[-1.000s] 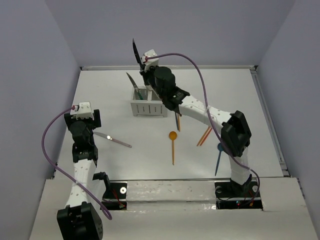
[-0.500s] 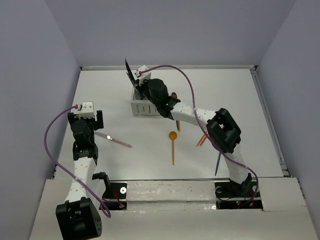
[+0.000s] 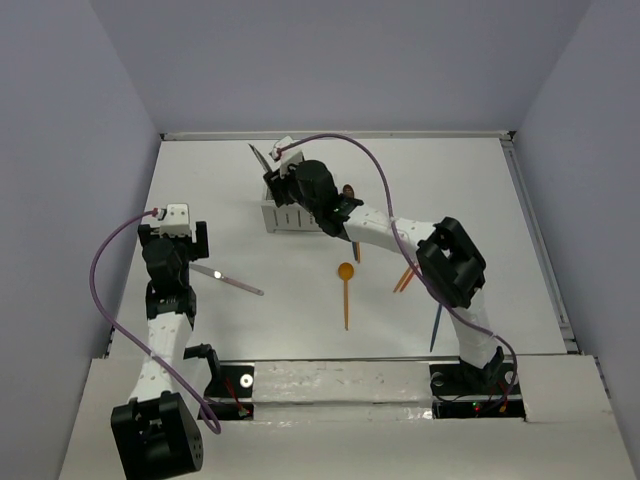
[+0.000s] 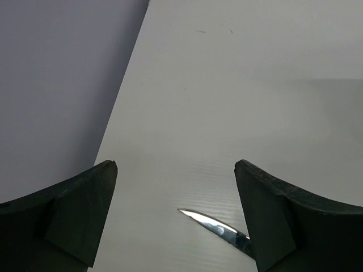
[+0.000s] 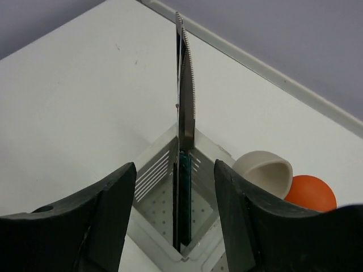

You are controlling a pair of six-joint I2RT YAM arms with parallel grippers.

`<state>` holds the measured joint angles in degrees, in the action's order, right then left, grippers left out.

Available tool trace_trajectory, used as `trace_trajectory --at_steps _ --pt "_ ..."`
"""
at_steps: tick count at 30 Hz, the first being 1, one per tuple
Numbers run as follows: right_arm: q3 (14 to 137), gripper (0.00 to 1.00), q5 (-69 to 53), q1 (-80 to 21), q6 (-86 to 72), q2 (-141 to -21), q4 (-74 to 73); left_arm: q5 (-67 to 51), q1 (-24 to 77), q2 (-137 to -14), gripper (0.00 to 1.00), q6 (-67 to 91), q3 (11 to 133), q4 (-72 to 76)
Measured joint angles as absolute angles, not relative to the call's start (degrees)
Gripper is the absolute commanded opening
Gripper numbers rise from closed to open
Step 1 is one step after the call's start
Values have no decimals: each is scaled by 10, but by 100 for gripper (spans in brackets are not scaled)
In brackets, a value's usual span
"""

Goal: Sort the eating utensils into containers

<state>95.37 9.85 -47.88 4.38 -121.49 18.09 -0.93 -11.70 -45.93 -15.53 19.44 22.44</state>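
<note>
Leaning in the white caddy (image 5: 153, 175), a serrated knife (image 5: 182, 102) has its long axis tilted toward the back left: blade tip skyward, teal handle down in the compartment. Whether a second blade hides behind it, I cannot tell. The right gripper (image 5: 176, 167) hangs right over that compartment with its fingers (image 5: 108, 221) spread wide either side of the knife, touching nothing and gripping nothing. Just past the caddy's corner sit two spoon bowls, one white (image 5: 262, 169) and one orange (image 5: 311, 192), though which compartment they belong to is unclear.

Across the table (image 3: 480, 200), the left gripper (image 4: 176, 164) hovers low, jaws wide apart and empty. One table knife (image 3: 228, 280) lies flat beneath it, slanting with its shiny blade toward the left arm and its handle toward mid-table.

Counting the loose pieces from above: one orange spoon (image 3: 346, 290) with its bowl at the far end and its handle running toward the arm bases; two thin orange handles (image 3: 408, 275) side by side, slanted; one dark blue utensil (image 3: 437, 315) running near-to-far; and two pieces side by side, half hidden under the right arm. One caddy in all.
</note>
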Motion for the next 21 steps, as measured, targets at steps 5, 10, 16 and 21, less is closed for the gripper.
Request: trace_trajectory --at_steps 5,10,16,21 --pt "971 77 96 -508 58 -1169 39 4 -117 -453 99 -155 208 204" --pt "1003 79 38 -573 56 -1137 -67 15 -149 -457 99 -155 249 165" --pt "1149 88 -55 -628 32 -1241 -151 -35 -253 -474 99 -155 279 127" --pt "1217 89 -76 -629 30 -1352 -202 -79 -325 -482 99 -155 280 100"
